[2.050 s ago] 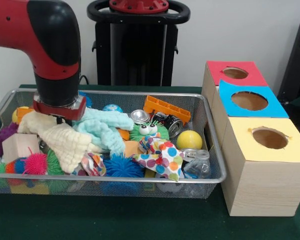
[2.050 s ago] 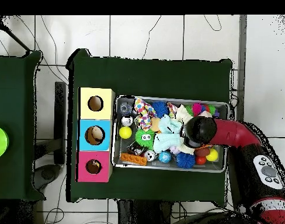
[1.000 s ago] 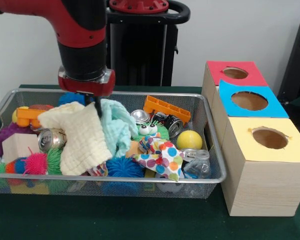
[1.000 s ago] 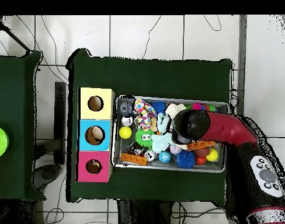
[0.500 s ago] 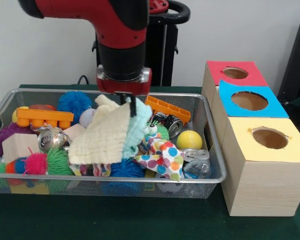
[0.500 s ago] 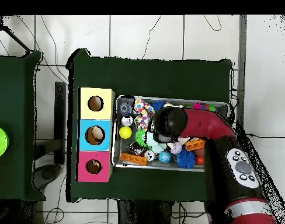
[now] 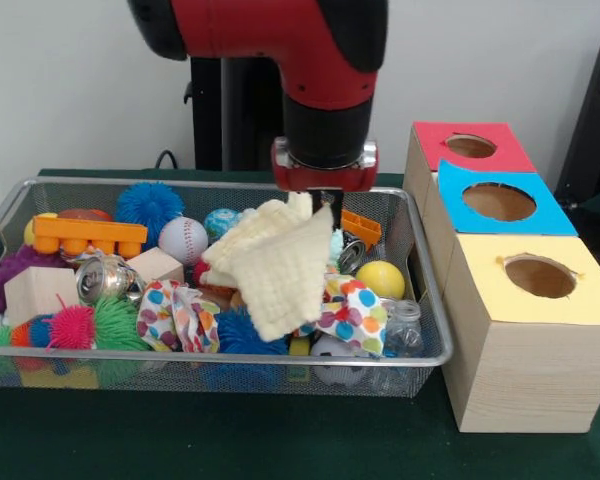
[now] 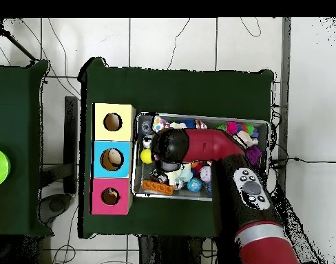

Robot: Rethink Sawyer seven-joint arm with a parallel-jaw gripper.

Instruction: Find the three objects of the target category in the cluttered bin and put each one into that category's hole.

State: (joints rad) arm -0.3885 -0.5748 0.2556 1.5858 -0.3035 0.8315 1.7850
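Note:
My gripper (image 7: 325, 203) hangs over the right half of the wire bin (image 7: 230, 357), shut on a pale yellow cloth (image 7: 275, 265). The cloth dangles from the fingers, and its lower corner reaches the toys below. A mint edge shows just behind it. In the overhead view the arm's black wrist (image 8: 171, 146) hides the gripper. To the right of the bin stand three boxes with round holes: the red box (image 7: 470, 147), the blue box (image 7: 498, 200) and the yellow box (image 7: 540, 275).
The bin holds two polka-dot cloths (image 7: 355, 315) (image 7: 180, 315), a yellow ball (image 7: 380, 280), a baseball (image 7: 183, 240), a blue spiky ball (image 7: 150, 205), an orange toy (image 7: 75, 235), a can (image 7: 100, 280) and a wood block (image 7: 40, 290).
The arm has swung from the bin's left end to its right half, carrying the yellow cloth off the pile. Toys that lay under the cloth now show.

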